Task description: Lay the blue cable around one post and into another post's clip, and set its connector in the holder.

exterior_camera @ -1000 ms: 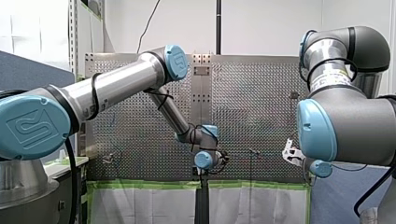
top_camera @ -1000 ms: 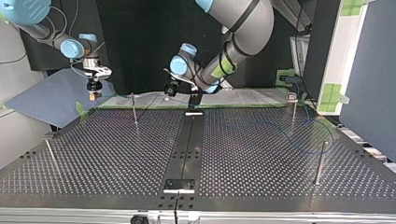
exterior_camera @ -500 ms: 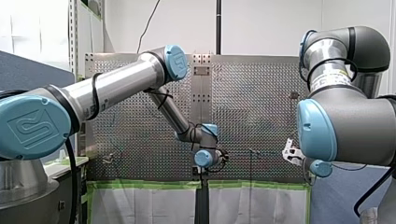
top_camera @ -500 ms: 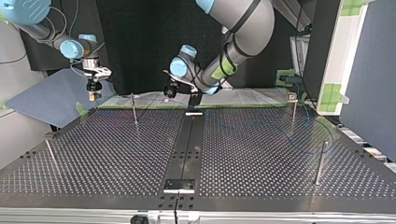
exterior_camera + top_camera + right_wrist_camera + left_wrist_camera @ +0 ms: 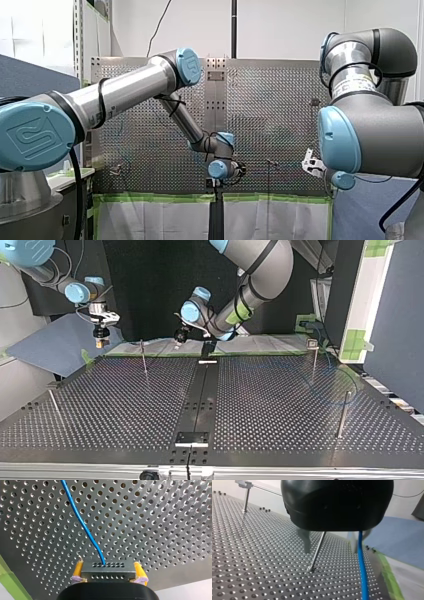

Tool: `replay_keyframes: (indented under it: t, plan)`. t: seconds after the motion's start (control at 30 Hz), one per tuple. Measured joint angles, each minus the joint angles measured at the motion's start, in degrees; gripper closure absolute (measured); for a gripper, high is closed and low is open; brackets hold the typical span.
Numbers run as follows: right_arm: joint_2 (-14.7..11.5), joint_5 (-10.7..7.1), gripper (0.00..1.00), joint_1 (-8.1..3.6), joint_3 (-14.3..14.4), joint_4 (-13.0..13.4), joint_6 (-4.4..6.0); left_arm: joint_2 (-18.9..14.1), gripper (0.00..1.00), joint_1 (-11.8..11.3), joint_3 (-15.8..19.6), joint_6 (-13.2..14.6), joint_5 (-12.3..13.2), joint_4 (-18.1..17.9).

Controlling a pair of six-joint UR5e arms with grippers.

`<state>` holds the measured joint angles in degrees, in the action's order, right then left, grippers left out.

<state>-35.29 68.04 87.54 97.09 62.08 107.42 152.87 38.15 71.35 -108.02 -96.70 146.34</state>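
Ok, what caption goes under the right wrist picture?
My right end effector clamps the connector, its blue cable trailing across the perforated panel.

Left arm (image 5: pixel 125 92) stretched across, wrist bent down. Left tool (image 5: pixel 329 551) fingers (image 5: pixel 306 541) apart. Right tool (image 5: pixel 108 564) points at the panel, yellow pads (image 5: pixel 78 570) clamping connector (image 5: pixel 107 573).

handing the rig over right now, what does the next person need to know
Right gripper: shut on the connector, held off the panel.
Left gripper: open; the blue cable runs past one finger, and a thin post stands ahead.
Cable slack lies by the far post and near post at the top view's right; too faint to tell if it rounds either.
Done: connector in hand. Left: post wrap, clip, seating the connector.
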Motion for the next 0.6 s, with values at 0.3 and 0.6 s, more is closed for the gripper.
replay_keyframes:
  t: [0.3, 0.6]
  plan:
    - [0.0, 0.01, 0.98, -0.16, 0.0, -0.1, 0.21, -0.1, 0.01, 0.6, 0.0, 2.2, 2.4, 3.8]
    - [0.0, 0.02, 0.98, -0.22, 0.0, -0.1, 0.28, -0.8, 0.01, 2.2, 0.7, 5.4, 3.2, 8.2]
